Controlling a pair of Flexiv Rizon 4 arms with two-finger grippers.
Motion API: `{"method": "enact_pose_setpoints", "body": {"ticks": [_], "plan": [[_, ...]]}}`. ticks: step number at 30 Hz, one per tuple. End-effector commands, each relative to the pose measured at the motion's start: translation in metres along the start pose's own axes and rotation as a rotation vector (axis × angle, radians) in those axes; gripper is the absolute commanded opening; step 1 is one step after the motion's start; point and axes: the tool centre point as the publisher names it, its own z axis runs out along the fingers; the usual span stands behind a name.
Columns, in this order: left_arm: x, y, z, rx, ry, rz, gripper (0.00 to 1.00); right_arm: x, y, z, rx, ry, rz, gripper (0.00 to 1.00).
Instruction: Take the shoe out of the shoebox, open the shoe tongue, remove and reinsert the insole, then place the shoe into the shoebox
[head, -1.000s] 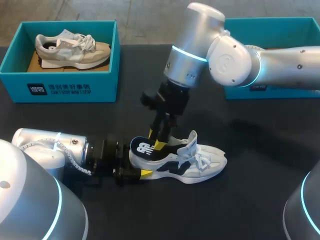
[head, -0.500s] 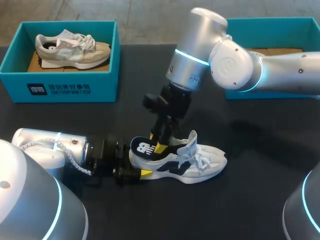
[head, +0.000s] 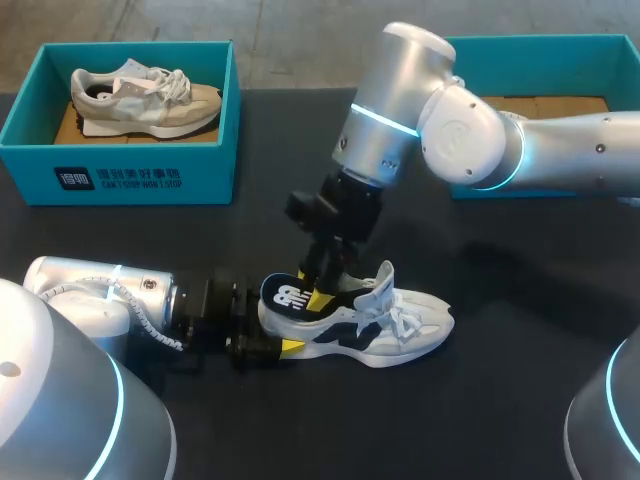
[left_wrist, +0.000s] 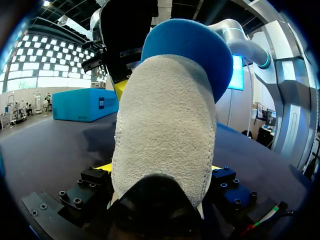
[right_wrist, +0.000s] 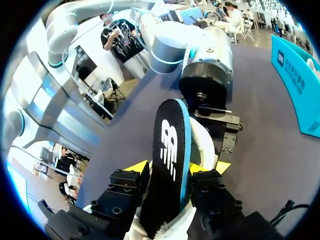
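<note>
- I see the shoe (head: 370, 325) as white woven cloth with smoother navy panels. In the left wrist view its heel (left_wrist: 165, 135) is rough, nubbly white fabric.
- The insole (right_wrist: 170, 150) is matt black cloth on top, with a blue, foam-looking edge and back.
- My left hand (left_wrist: 160, 167) has matt black metal blocks with screw heads and yellow, plastic-looking tips.
- My right arm (head: 450, 130) has a smooth silver shell with a soft sheen.
- The surface (head: 520, 400) is matt black.
- The shoebox (head: 120, 170) is matt teal cardboard, and the beige shoe (head: 140, 100) in it looks suede-like.
</note>
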Motion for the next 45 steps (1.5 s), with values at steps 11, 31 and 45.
{"method": "enact_pose_setpoints", "body": {"ticks": [11, 31, 45], "plan": [[-0.002, 0.0, 0.0, -0.002, 0.002, 0.0, 0.0, 0.002, 0.0, 0.005, -0.059, -0.003, 0.001, 0.37], [-0.002, 0.0, 0.0, -0.002, 0.002, 0.0, 0.0, 0.0, 0.006, 0.004, -0.092, -0.007, 0.007, 0.14], [-0.002, 0.0, 0.0, -0.002, 0.002, 0.0, 0.0, 0.001, 0.013, -0.004, -0.121, -0.045, -0.027, 0.0]]}}
